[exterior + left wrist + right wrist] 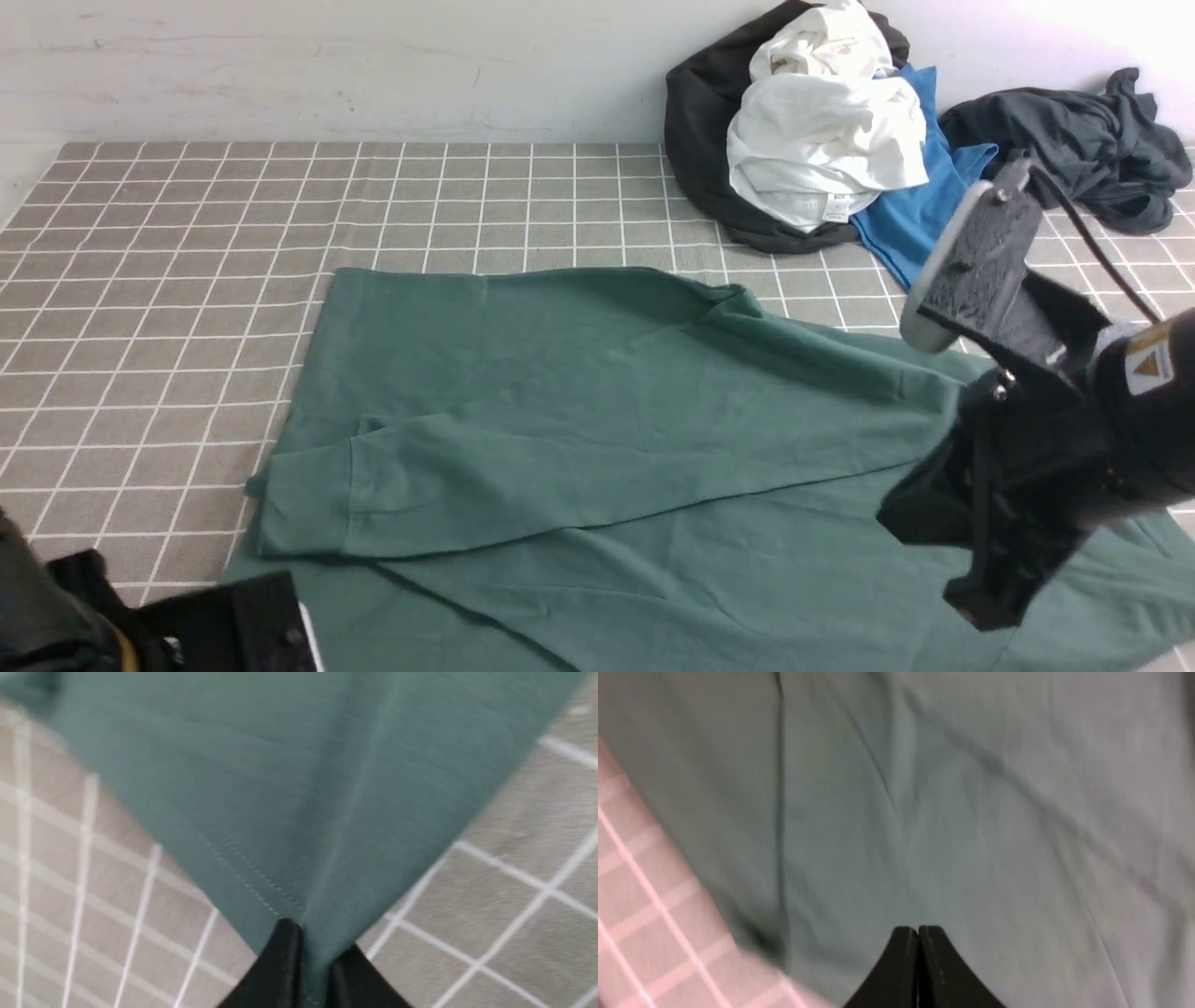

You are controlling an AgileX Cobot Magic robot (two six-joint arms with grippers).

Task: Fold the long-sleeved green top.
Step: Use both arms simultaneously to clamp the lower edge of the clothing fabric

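Starting nearest, our left gripper (pixel 310 935) is closed on a hem corner of the green long-sleeved top of soft cloth (pixel 597 439). Our right gripper (pixel 918 933) hangs over its right side, jaws together, no cloth seen between them. The top lies on the grey checked tablecloth (pixel 187 280), one sleeve across. We judge it light and limp, best held at the hems. Behind it is a heap of black, white and blue garments (pixel 812 140).
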